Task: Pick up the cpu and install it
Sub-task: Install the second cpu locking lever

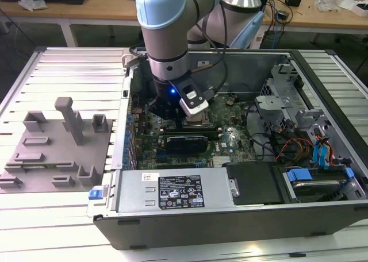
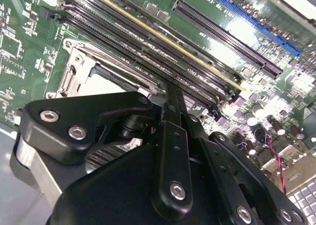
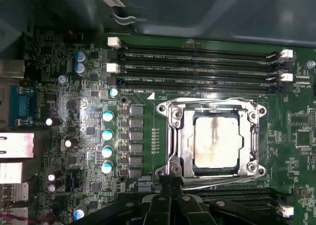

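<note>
Inside the case (image 1: 322, 72), arm low over the board (image 3: 74, 111). Cpu (image 3: 216, 141) lies flat in the socket (image 3: 174, 136), framed by its metal bracket, memory slots (image 3: 197, 62) at its 12 o'clock. Gripper (image 3: 171, 179) sits at the socket's 6 o'clock edge, jaws drawn together, holding nothing.

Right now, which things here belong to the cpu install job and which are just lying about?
Job:
- cpu, seated in the socket frame
- tool, at the socket's edge

Lying about:
- grey plastic blocks
- power supply
- drive cage
</note>
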`<state>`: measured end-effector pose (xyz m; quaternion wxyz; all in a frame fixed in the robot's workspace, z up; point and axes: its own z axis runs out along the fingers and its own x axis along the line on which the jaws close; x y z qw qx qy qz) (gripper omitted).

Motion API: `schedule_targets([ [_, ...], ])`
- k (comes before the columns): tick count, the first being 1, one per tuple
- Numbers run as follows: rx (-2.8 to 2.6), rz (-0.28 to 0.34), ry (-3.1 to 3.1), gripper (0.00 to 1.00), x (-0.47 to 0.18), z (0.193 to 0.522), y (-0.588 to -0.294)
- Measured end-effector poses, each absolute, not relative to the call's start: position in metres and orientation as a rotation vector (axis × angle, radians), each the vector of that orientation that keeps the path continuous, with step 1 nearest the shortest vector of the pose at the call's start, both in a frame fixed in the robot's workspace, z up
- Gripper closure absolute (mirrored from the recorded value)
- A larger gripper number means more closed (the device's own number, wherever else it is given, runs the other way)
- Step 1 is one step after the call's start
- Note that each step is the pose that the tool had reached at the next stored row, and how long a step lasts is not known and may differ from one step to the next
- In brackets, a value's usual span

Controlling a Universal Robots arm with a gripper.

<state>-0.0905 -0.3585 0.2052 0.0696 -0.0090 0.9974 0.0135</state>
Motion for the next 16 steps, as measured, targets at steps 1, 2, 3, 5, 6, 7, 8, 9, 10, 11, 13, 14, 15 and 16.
schedule_targets([
  [1,-0.027,0.043,3.001,0.89,-0.0907,0.2047,-0.3585],
  [2,-0.027,0.044,3.001,0.89,-0.0907,0.2045,-0.3586],
  [3,-0.027,0.045,3.001,0.89,-0.0908,0.2044,-0.3587],
  [5,-0.027,0.047,3.001,0.89,-0.0908,0.2044,-0.3592],
  [6,-0.027,0.047,3.001,0.89,-0.0908,0.2044,-0.3592],
  [7,-0.027,0.047,3.001,0.89,-0.0908,0.2044,-0.3592],
  [8,-0.027,0.047,3.001,0.89,-0.0907,0.2048,-0.3594],
  [9,-0.027,0.047,3.001,0.89,-0.0906,0.2056,-0.3594],
  [10,-0.027,0.047,3.002,0.89,-0.0904,0.2064,-0.3593],
  [11,-0.027,0.048,3.002,0.89,-0.0898,0.2076,-0.3593],
  [13,-0.027,0.048,3.004,0.89,-0.0882,0.2079,-0.3593],
  [14,-0.027,0.048,3.006,0.89,-0.0861,0.208,-0.3593],
  [15,-0.027,0.048,3.008,0.89,-0.0847,0.208,-0.3593],
  [16,-0.027,0.048,3.01,0.89,-0.0829,0.208,-0.3593],
])
